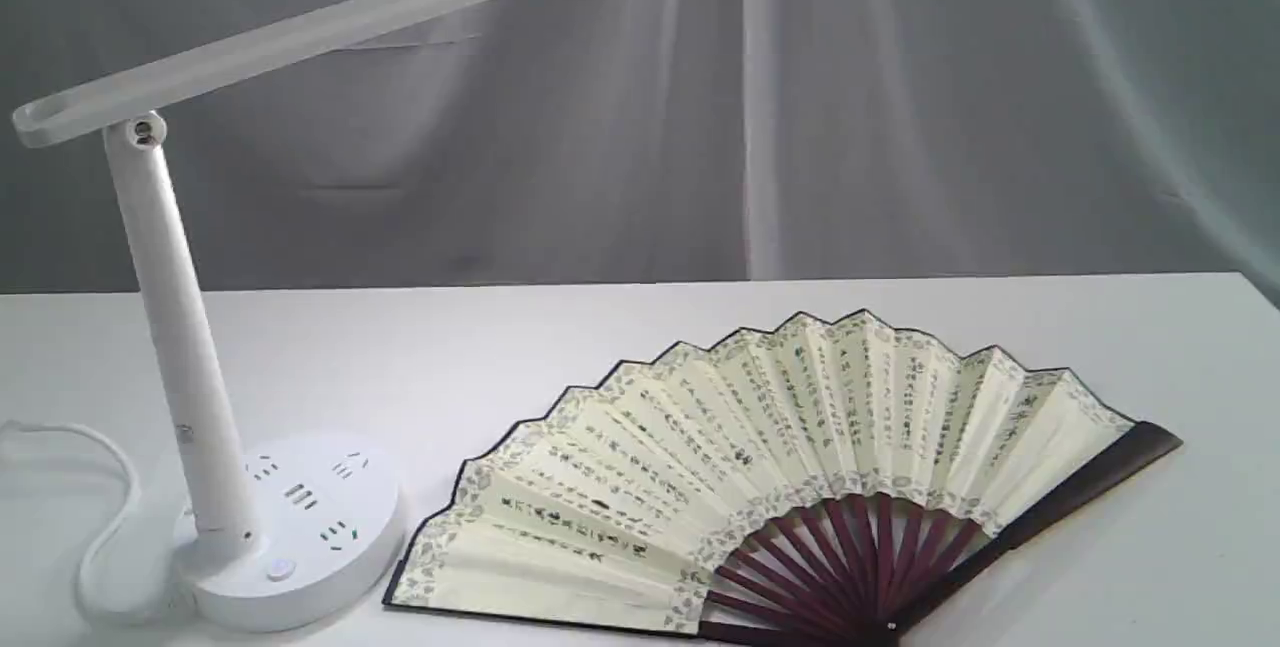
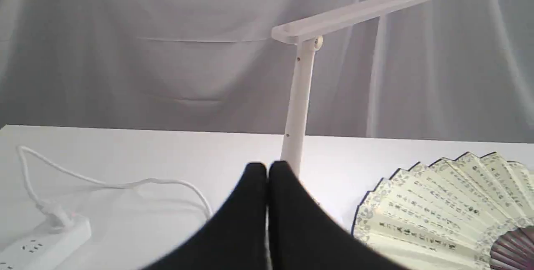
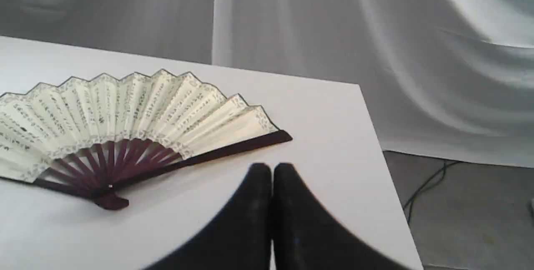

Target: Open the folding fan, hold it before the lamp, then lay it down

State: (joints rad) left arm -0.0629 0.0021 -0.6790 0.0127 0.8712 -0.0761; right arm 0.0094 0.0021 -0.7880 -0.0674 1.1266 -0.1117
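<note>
The folding fan [image 1: 760, 467] lies spread open and flat on the white table, its cream pleats with dark calligraphy fanned out and its maroon ribs meeting at the pivot near the front edge. The white lamp [image 1: 180, 327] stands to its left, bar head raised on a slanted post above a round base with sockets. Neither gripper shows in the exterior view. My left gripper [image 2: 267, 169] is shut and empty, held back from the lamp [image 2: 298, 107] and apart from the fan [image 2: 442, 207]. My right gripper [image 3: 271, 169] is shut and empty, high above the table.
A white cord [image 2: 108, 184] runs from the lamp to a power strip [image 2: 41, 247] at the table's left. The table's right edge [image 3: 375, 145] drops to a grey floor with cables. Draped white cloth hangs behind.
</note>
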